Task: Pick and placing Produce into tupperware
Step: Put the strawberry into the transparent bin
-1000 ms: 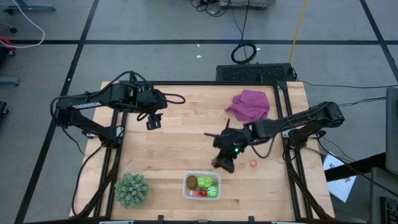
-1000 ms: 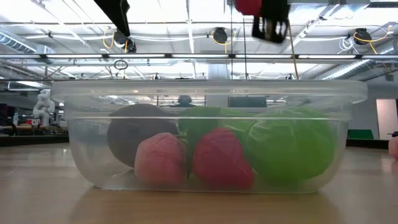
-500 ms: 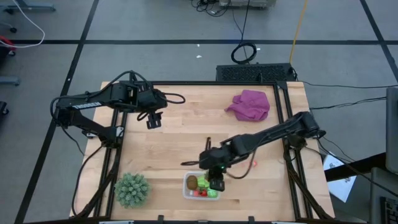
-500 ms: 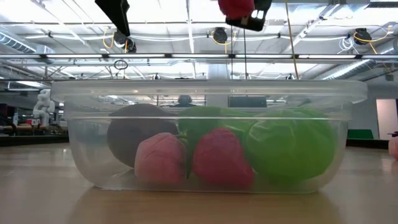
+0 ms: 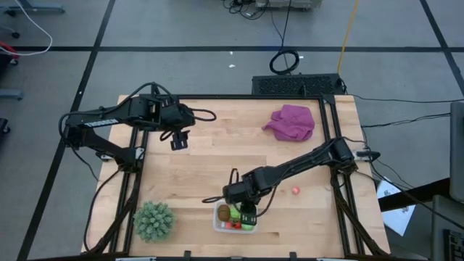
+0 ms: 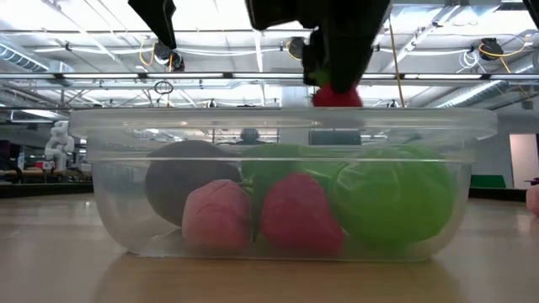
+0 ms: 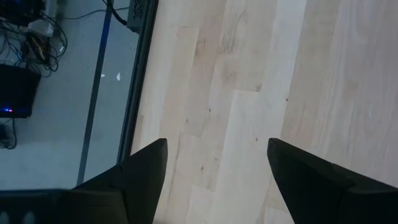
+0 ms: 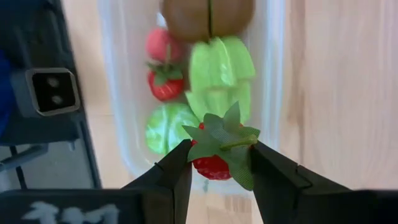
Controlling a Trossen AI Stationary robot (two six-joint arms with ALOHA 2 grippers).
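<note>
The clear tupperware (image 5: pixel 217 226) sits near the table's near edge. It holds a brown kiwi (image 8: pixel 208 15), two light-green pieces (image 8: pixel 221 68) (image 8: pixel 166 129) and two red strawberries (image 8: pixel 163 84). My right gripper (image 5: pixel 248 212) hovers over the tupperware, shut on another strawberry (image 8: pixel 214 165). In the low view that strawberry (image 6: pixel 337 97) hangs just above the tupperware's rim (image 6: pixel 278 118). One more strawberry (image 5: pixel 296 191) lies on the wood to the tupperware's right. My left gripper (image 5: pixel 179 141) waits open over the far left of the table. My right gripper pinches the strawberry's red body (image 8: pixel 211 168), just under its green leaf cap (image 8: pixel 221 134), between the two fingers (image 8: pixel 177 171). The fingers come from above, pointing down. The strawberry is lifted clear, over the tupperware's right end.
A spiky dark-green plant (image 5: pixel 154 220) stands left of the tupperware near the near edge. A purple cloth (image 5: pixel 291 121) lies crumpled at the far right. Bare wood (image 5: pixel 210 167) lies between the two arms.
My right gripper has carried the strawberry from beyond the tupperware's far side toward the near edge until it is over the tupperware. It has then come down, and the strawberry has dropped from high up to just above the rim. It has stayed shut on it.
</note>
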